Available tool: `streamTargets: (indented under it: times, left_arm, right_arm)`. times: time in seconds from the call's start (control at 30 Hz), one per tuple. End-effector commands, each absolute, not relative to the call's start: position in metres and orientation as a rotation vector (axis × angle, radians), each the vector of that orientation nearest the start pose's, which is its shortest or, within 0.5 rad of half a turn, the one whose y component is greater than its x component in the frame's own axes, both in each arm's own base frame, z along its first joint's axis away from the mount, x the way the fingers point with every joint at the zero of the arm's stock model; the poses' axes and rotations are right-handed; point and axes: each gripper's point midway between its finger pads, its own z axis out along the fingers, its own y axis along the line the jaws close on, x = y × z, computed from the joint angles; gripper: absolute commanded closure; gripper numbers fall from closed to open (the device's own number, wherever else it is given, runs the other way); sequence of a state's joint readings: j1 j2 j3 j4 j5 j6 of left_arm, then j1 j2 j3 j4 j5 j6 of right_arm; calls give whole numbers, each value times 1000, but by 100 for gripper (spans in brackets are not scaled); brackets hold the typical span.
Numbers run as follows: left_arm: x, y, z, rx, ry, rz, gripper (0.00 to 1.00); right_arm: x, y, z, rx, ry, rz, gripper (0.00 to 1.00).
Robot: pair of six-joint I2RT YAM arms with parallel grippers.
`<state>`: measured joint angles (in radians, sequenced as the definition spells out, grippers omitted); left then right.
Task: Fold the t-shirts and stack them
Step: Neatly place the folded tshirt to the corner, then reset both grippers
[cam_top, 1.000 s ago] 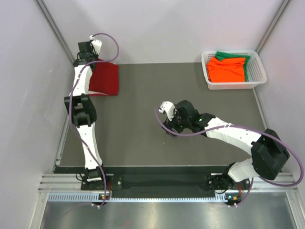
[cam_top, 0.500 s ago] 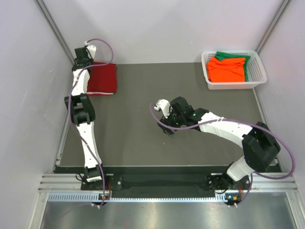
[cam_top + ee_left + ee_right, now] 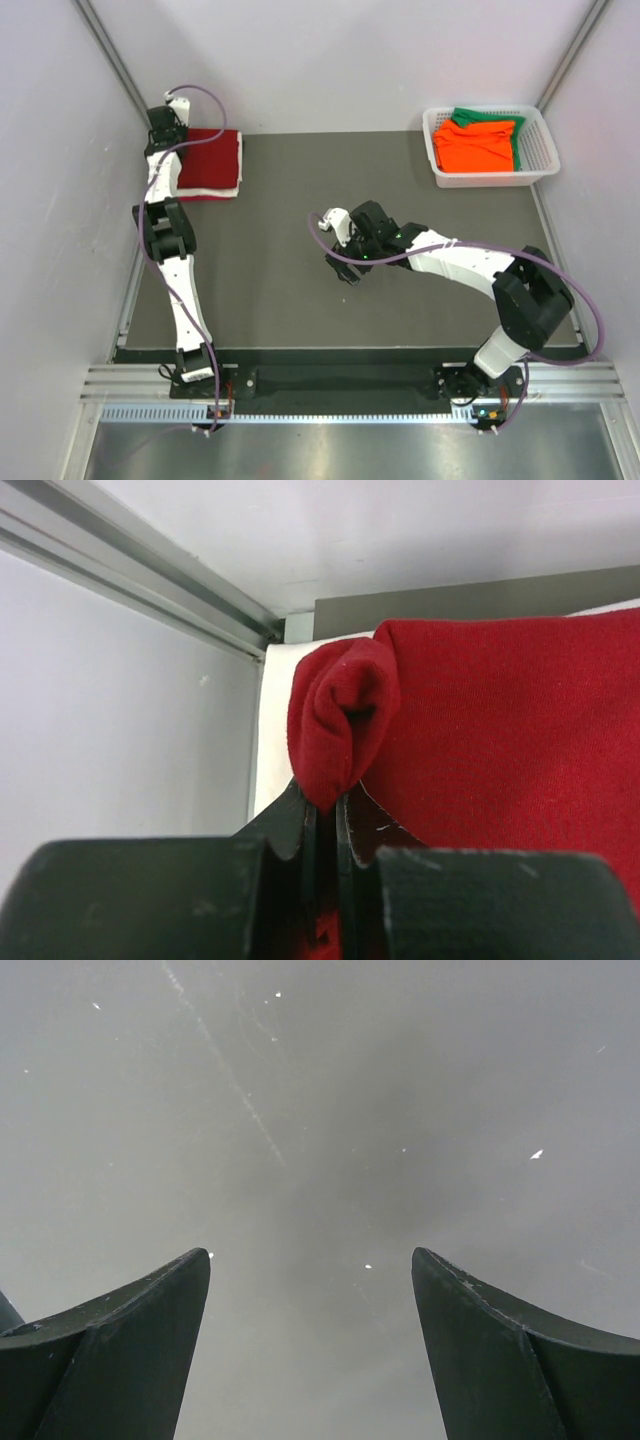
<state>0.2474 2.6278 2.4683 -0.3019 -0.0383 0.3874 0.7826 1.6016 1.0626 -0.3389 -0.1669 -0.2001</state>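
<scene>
- Red, white, orange and green: you have five shirts in view, two of them red. There are also one basket (image 3: 541, 163) and two arms on the table (image 3: 300, 310).
- One dark red t-shirt (image 3: 210, 160) lies folded in the far left corner of the table. It sits on a white t-shirt (image 3: 205, 192), of which only a thin edge shows, over another red t-shirt.
- One orange t-shirt (image 3: 475, 148) lies in the basket at the far right, over a green t-shirt (image 3: 490, 117).
- Your left hand (image 3: 325, 805) is clenched on a bunched corner of the dark red t-shirt. The pinched fold bulges up just past the fingertips, and the rest of the shirt spreads out to the right of it in the wrist view.
- Your right hand (image 3: 345, 268) is released, with its jaws wide over bare table. It is well apart from every shirt.
- Compared with a second ago, the left hand has drawn the red shirt closer to the left wall (its outline is squarer now). The right hand has slid a little to the left, and the basket's contents have not moved.
</scene>
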Motion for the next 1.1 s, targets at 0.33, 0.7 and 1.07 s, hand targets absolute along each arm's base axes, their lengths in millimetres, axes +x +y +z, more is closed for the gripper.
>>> streamTargets:
  times: [0.33, 0.7, 1.07]
  left_arm:
    - [683, 235, 217, -233, 1751, 626, 1]
    - [604, 7, 299, -83, 1714, -73, 1]
    - [346, -201, 220, -63, 1835, -1027, 1]
  right_arm:
    - [265, 318, 106, -1072, 2139, 595, 17]
    - [251, 289, 158, -360, 1963, 883, 14]
    - [233, 196, 127, 232, 1923, 795, 0]
